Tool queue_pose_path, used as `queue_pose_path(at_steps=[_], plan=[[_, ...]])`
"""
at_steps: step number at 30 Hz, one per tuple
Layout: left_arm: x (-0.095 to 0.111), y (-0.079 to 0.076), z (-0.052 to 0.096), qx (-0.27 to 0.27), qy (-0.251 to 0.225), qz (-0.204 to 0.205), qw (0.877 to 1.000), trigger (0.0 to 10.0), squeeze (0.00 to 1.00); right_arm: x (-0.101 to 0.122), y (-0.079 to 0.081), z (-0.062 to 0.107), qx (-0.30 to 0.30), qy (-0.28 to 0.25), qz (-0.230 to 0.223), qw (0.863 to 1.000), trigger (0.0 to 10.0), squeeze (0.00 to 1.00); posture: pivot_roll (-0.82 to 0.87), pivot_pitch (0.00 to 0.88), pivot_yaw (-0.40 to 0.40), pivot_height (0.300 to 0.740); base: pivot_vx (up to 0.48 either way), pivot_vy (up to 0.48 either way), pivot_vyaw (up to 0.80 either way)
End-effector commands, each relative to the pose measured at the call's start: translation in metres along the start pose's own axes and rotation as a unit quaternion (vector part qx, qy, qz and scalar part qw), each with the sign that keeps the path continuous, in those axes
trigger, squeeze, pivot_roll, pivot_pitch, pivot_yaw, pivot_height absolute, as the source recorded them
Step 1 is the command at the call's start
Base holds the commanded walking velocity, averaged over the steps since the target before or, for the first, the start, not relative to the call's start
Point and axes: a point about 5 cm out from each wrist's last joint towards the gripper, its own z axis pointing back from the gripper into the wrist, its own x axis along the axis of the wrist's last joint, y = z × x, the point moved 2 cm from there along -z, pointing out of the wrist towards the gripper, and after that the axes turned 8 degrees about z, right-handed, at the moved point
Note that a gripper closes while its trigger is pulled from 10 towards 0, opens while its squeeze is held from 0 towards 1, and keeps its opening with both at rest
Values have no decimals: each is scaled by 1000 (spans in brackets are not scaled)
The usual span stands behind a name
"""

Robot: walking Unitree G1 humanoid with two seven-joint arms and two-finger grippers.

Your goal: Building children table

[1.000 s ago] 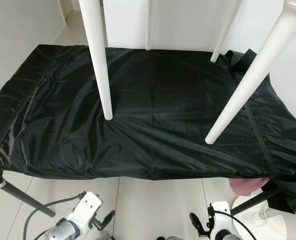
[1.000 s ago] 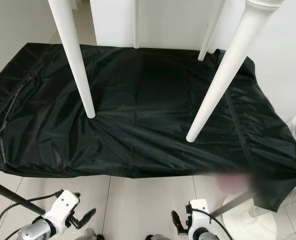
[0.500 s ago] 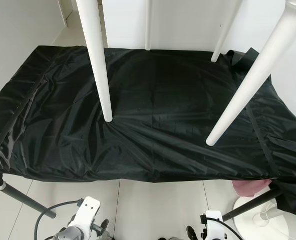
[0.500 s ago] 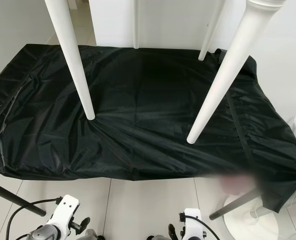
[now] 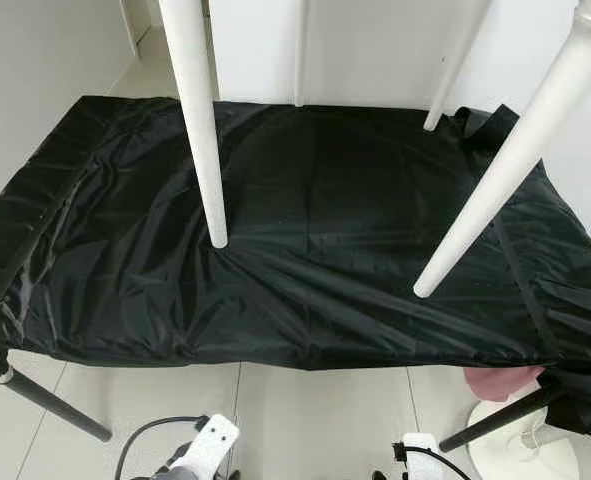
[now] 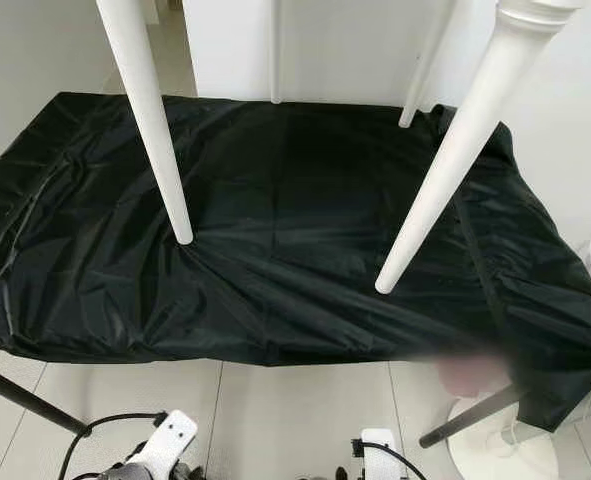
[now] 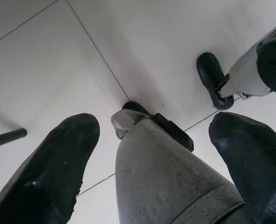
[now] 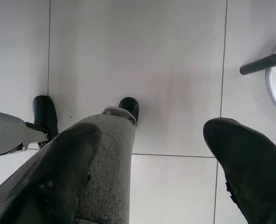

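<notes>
the children table stands upright on the worktop (image 5: 95,250), a frame draped in a black cloth (image 5: 325,230). four white legs come down onto the cloth: the near left leg (image 5: 203,130) lands at about 9 o'clock of the worktop's middle, the near right leg (image 5: 505,165) slants down to about 4 o'clock, and two far legs (image 5: 299,50) touch near the back edge at 12 and 1 o'clock. the tabletop itself is above the frame and out of sight.

both arms hang low over the tiled floor (image 8: 128,60). the left end effector (image 7: 154,154) is spread wide, empty, pointing down past the robot's own grey leg (image 7: 161,177). the right end effector (image 8: 152,163) is likewise spread and holding nothing. from the head, the two wrists peek in at 6 o'clock, well apart from the worktop.

judging by the four legs standing, the build looks nearly or wholly done, and the step in hand seems to be a check or a stand-down. to do it well: before reaching back in, raise each arm outside the near legs, not between them, since the right leg's slant leaves little room. if a leg needs tightening, grip it low near the cloth and steady the table with the other end effector, because the slick cloth may let the feet slide. a dark frame leg (image 5: 50,405) at 7 o'clock and a white round base (image 5: 520,455) at 5 o'clock stand near the robot's feet.
</notes>
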Motion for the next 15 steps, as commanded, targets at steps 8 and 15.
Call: queue_pose_path(at_steps=[8,15], plan=[[-8,-1,0,4,25,-11,1000,10000,0,-15,12,2,11,38,-15,999,10000,0,-12,55,2,740,0,0,0],[-6,-3,0,2,20,-4,1000,10000,0,-12,12,2,17,29,-11,999,10000,0,-8,43,-5,740,0,0,0]])
